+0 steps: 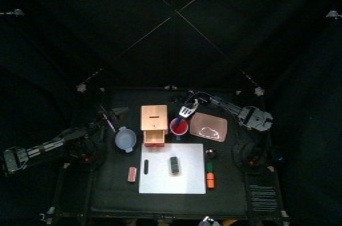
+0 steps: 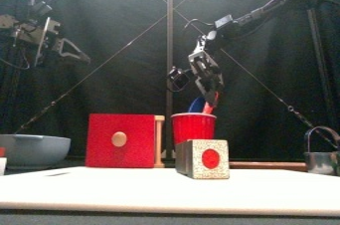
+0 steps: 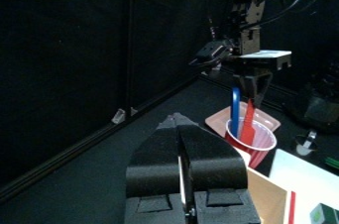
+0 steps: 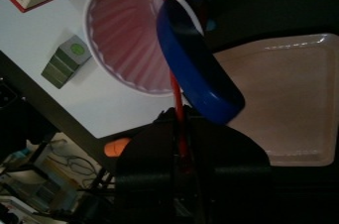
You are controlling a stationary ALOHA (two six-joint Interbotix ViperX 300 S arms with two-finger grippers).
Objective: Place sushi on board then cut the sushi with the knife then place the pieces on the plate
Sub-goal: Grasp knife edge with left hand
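My left gripper [image 3: 180, 129] hangs raised at the left, jaws together, empty. The dark green toy sushi roll [image 1: 175, 162] lies front-to-back on the white cutting board [image 1: 193, 154], just front-left of my nearer right gripper [image 2: 202, 78], which is clamping the red toy utensil [image 4: 199, 69] above the red cup [image 2: 194, 127].

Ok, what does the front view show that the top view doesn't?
Only the front view shows the sushi roll end-on, red at its centre. Only the top view shows the roll lying along the white cutting board, with an orange toy beside it. Both show the red cup with the right pincer above it.
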